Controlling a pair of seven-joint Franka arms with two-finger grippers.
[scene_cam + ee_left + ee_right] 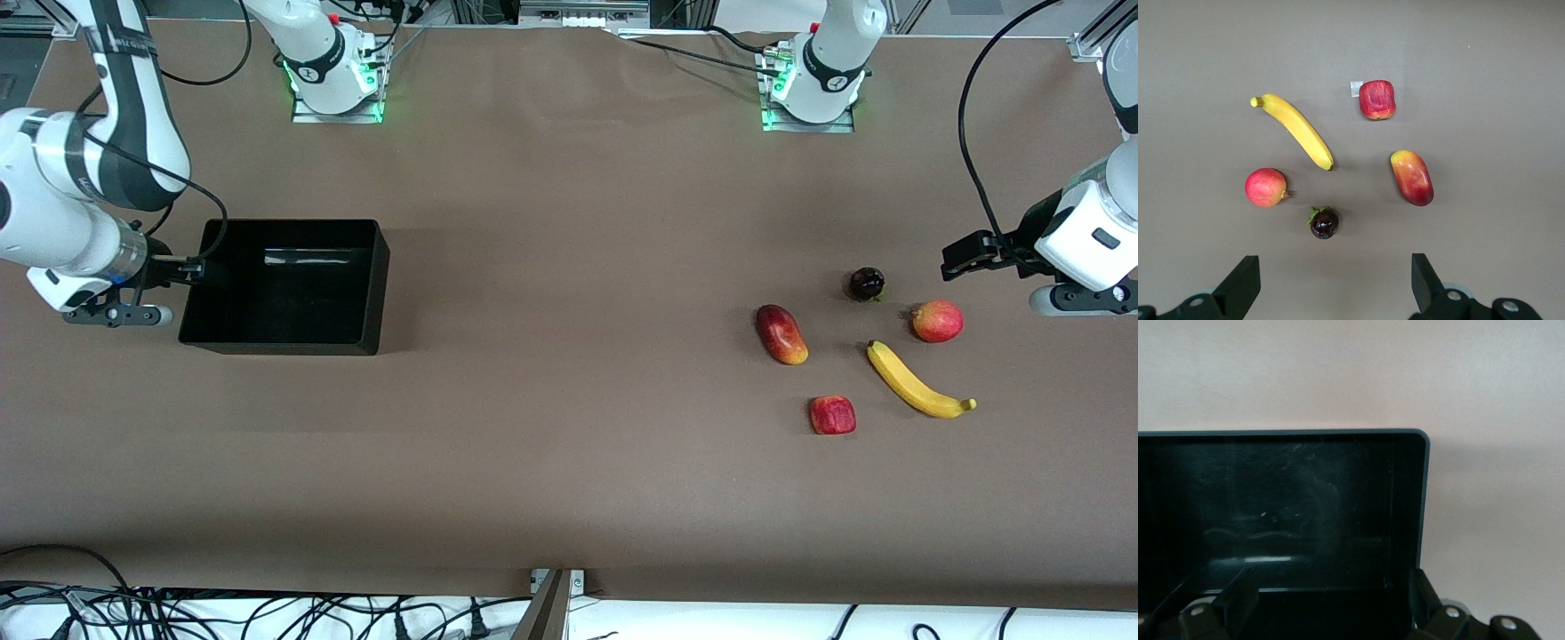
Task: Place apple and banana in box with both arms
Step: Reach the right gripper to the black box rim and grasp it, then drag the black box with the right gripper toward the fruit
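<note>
The blocky deep-red apple [833, 415] [1377, 99] lies nearest the front camera among the fruits. The long yellow banana [916, 382] [1297, 129] lies beside it, toward the left arm's end of the table. My left gripper [965, 253] [1333, 283] hangs open and empty in the air beside the fruit group, toward the left arm's end. The glossy black box [382, 284] [1421, 493] stands empty at the right arm's end of the table. My right gripper [182, 267] [1331, 593] is open and empty over the box's end wall.
Three other fruits lie by the apple and banana: a round pinkish-red fruit [937, 321] [1265, 187], an oblong red-and-yellow fruit [781, 334] [1412, 177] and a small dark purple fruit [866, 284] [1324, 223]. Brown tabletop stretches between the box and the fruits.
</note>
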